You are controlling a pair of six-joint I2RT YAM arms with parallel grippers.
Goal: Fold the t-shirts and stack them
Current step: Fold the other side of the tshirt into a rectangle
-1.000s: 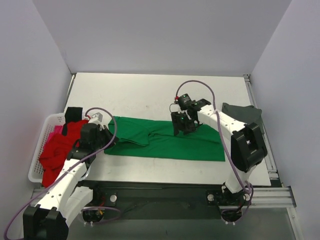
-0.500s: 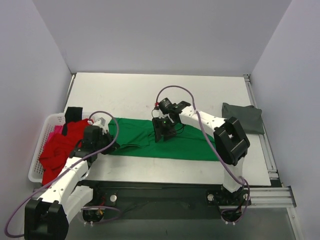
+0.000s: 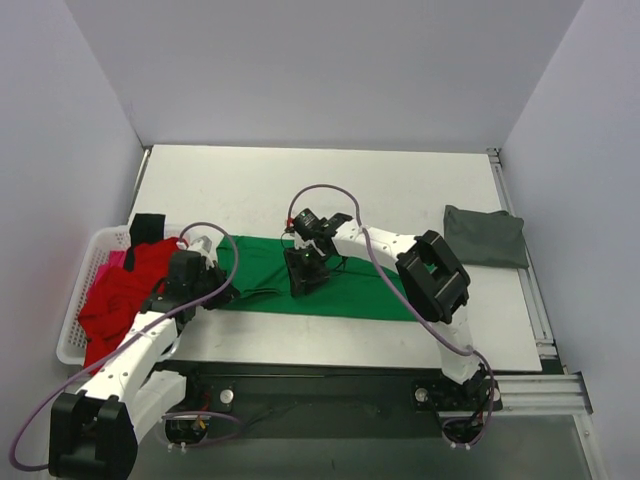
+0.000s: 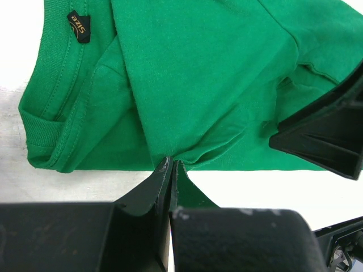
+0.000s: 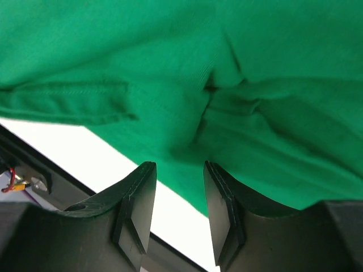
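The white surface (image 3: 330, 180) carries a green t-shirt (image 3: 360, 290) laid out as a long band under and between both end effectors, running from the left one out well to the right of the right one. To the left of the left end effector, a white basket (image 3: 68, 345) holds a heaped red t-shirt (image 3: 115, 295), with some pink cloth (image 3: 112, 260) and black cloth (image 3: 148, 228) at its far side. A folded dark grey t-shirt (image 3: 485, 235) lies well to the right of the right end effector, apart from the green one.

The left end effector (image 4: 171, 165) has its fingers pressed together, clamped on the near edge of the green t-shirt (image 4: 198, 73), which puckers there. The right end effector (image 5: 178, 170) hangs over the green cloth (image 5: 255, 68) with its fingers apart, a gap between them and nothing gripped. A small black size label (image 4: 79, 26) sits by the collar, beyond and left of the left end effector.
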